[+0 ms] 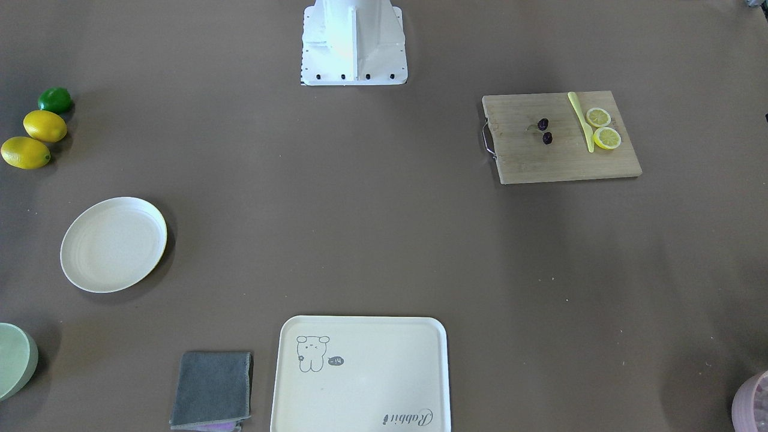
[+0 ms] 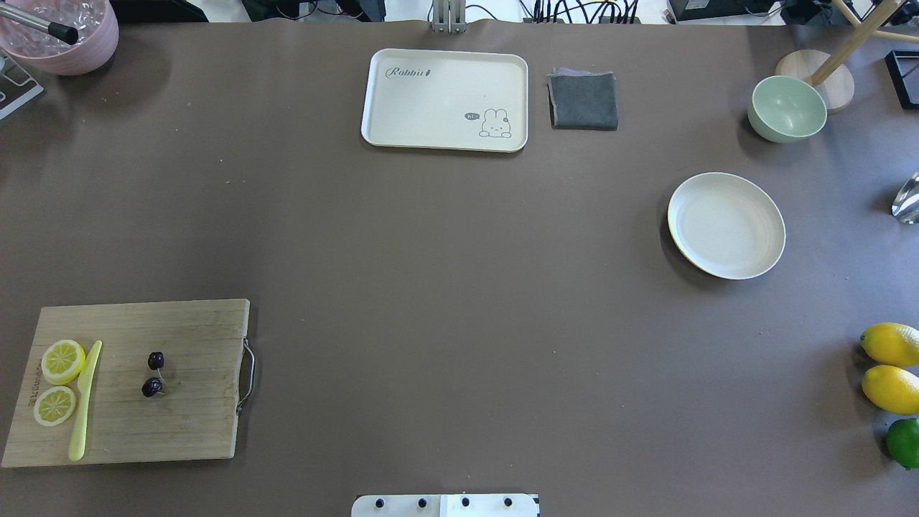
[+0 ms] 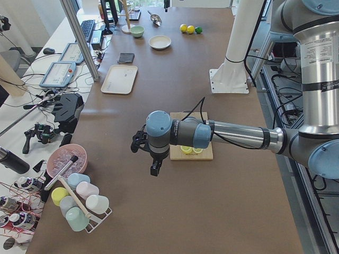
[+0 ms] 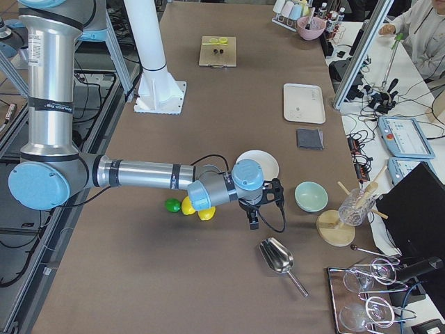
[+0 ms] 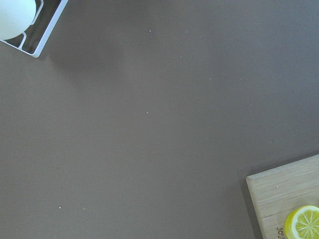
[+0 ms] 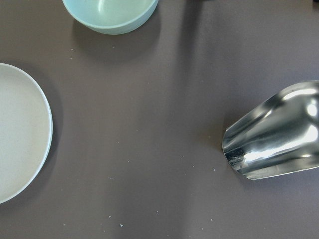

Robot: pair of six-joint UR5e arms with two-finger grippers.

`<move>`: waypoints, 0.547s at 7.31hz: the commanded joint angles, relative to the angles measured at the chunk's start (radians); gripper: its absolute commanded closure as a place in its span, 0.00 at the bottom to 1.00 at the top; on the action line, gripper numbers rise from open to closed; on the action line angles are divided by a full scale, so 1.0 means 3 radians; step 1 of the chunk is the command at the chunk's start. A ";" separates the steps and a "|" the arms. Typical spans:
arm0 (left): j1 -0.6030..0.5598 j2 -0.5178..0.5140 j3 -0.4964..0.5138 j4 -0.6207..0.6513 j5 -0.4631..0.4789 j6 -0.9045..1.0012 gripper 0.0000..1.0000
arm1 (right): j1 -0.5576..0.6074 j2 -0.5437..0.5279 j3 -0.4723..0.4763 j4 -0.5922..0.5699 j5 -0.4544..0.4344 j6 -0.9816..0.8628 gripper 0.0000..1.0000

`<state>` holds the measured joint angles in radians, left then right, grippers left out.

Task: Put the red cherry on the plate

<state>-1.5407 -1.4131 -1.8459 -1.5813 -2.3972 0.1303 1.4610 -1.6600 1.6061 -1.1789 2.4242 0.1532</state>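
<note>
cherry (image 2: 153,373) tiny, rounded; pinch could slip, pair could roll off board (image 2: 187,337). plate (image 2: 726,225) well apart, long carry. left gripper (image 3: 154,169), right gripper (image 4: 253,221) opening: can't tell.

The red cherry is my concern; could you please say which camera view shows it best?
Overhead exterior: the red cherry lies unobstructed on the cutting board, fruits and stems distinct. Front-facing shows it nearly as well; exterior right, only far specks; in exterior left the left arm hides it; wrist views miss it.
</note>
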 commanded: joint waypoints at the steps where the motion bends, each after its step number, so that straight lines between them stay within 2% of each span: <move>1: 0.0002 0.0011 -0.0044 -0.0082 -0.0017 -0.0005 0.02 | 0.0003 -0.0014 0.0051 0.0008 -0.0002 -0.0025 0.00; 2: 0.0007 0.0006 -0.0044 -0.0088 -0.0017 -0.0025 0.02 | -0.0002 -0.0060 0.0066 0.0018 0.0003 -0.0030 0.00; 4: 0.0007 0.0016 -0.0095 -0.0128 -0.0017 -0.0035 0.02 | -0.0018 -0.0131 0.0031 0.0385 0.0115 0.0001 0.00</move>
<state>-1.5390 -1.4105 -1.8657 -1.6109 -2.4025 0.1234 1.4580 -1.6830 1.6197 -1.1218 2.4366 0.1509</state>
